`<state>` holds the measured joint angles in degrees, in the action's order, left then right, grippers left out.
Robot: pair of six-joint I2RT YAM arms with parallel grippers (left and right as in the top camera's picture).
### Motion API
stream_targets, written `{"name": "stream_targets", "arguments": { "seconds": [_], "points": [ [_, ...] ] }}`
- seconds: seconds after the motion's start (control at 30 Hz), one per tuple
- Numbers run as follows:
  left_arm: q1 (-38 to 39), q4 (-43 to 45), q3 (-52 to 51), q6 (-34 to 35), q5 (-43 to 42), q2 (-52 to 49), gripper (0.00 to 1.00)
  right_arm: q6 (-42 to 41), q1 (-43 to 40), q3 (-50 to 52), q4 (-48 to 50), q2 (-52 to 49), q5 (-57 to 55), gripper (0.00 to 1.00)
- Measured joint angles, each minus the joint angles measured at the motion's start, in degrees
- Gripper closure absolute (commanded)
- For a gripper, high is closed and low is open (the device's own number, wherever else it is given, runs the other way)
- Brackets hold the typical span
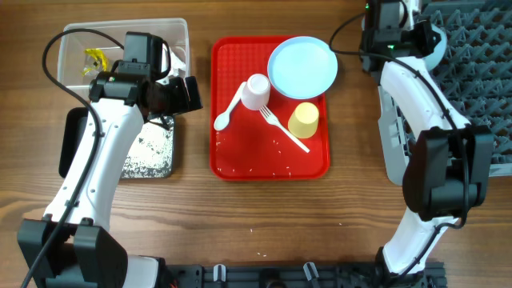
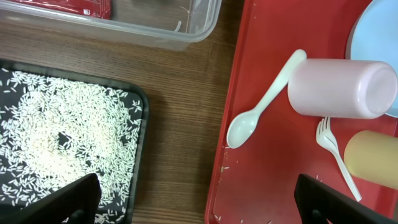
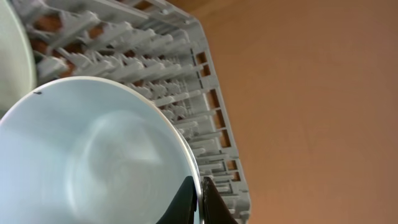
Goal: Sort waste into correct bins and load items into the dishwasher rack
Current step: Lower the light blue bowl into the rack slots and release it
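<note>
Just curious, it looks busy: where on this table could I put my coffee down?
Bare wood lies between the red tray and the robot's base, and between tray and right arm. The tray's base-side end holds only stray grains. Its other half is crowded: plate, pink cup, yellow cup, spoon, fork.

Left arm stretches from 7 toward 10 o'clock, left gripper jaws wide apart. Right arm extends to 1 o'clock, right gripper pinched on light-blue bowl.
</note>
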<state>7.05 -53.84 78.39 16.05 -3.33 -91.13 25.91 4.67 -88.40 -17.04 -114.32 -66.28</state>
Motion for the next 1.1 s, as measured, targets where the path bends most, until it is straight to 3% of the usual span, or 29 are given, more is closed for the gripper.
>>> {"name": "stream_targets", "arguments": {
  "seconds": [0.5,1.1],
  "points": [
    [0.00,0.00,0.00,0.00,0.02,0.00,0.00,4.35,-3.02,6.25,8.44,0.11,-4.09,0.96],
    [0.00,0.00,0.00,0.00,0.00,0.00,0.00,10.88,-3.56,6.51,8.94,0.11,-4.76,0.96]
  ]
}}
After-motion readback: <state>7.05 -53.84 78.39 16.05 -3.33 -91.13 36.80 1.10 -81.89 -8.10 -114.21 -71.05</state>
